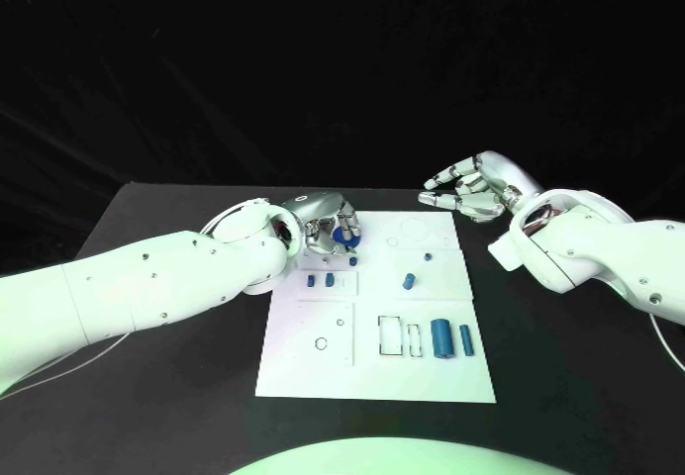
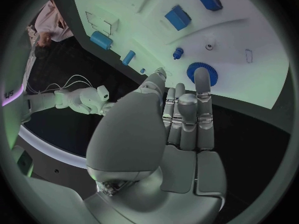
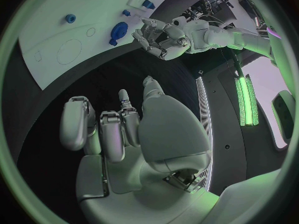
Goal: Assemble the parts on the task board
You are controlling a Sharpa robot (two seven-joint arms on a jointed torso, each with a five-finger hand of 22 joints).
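Hovering over the task board point(image 1: 374, 356), both hands holding nothing; no writing legible.

The left arm point(image 1: 143, 292) reaches in across the table, its wrist bent so that the left hand point(image 1: 326, 226) hangs low over the far left corner of the task board point(image 1: 374, 371), fingers pointing down and held close together. From the wrist, those fingers point(image 2: 202, 92) lie side by side, one of them bent, holding nothing. The right arm point(image 1: 614, 257) angles in from the other side, and the right hand point(image 1: 471, 188) sits raised beyond the board's far right corner, fingers loosely curled inward and empty, thumb point(image 3: 152, 87) apart from the rest.
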